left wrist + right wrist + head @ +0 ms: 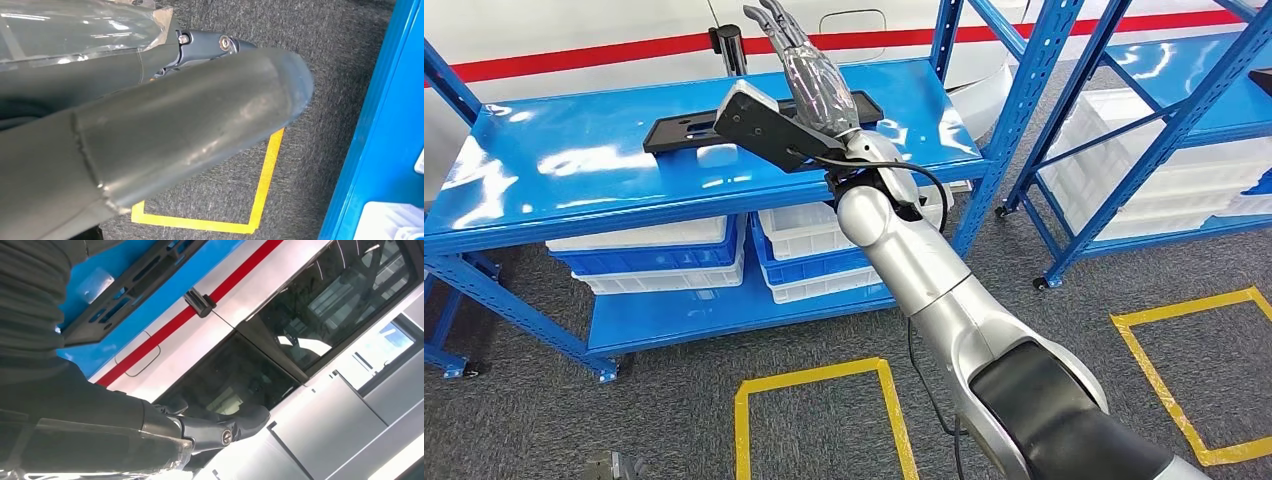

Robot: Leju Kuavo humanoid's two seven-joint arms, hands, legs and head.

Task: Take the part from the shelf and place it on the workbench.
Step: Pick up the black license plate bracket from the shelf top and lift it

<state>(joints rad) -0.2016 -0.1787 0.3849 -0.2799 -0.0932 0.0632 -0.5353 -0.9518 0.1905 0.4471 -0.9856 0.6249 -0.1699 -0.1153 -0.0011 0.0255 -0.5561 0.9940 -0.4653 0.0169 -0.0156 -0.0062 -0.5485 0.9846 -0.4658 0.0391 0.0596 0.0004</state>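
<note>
Reaching over the blue shelf (574, 170), the right hand (809, 75) hovers above the flat black part (689, 130) lying on the top level, fingers straight and apart, holding nothing. From the left wrist, the left hand (150, 130) hangs over grey carpet (340, 75); whether its fingers are spread or curled cannot be told. From the right wrist, the part lies on the blue surface.

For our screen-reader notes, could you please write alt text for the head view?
The right hand, fingers extended, hovers over a flat black part on a blue shelf's top deck. White-and-blue bins sit beneath.
</note>
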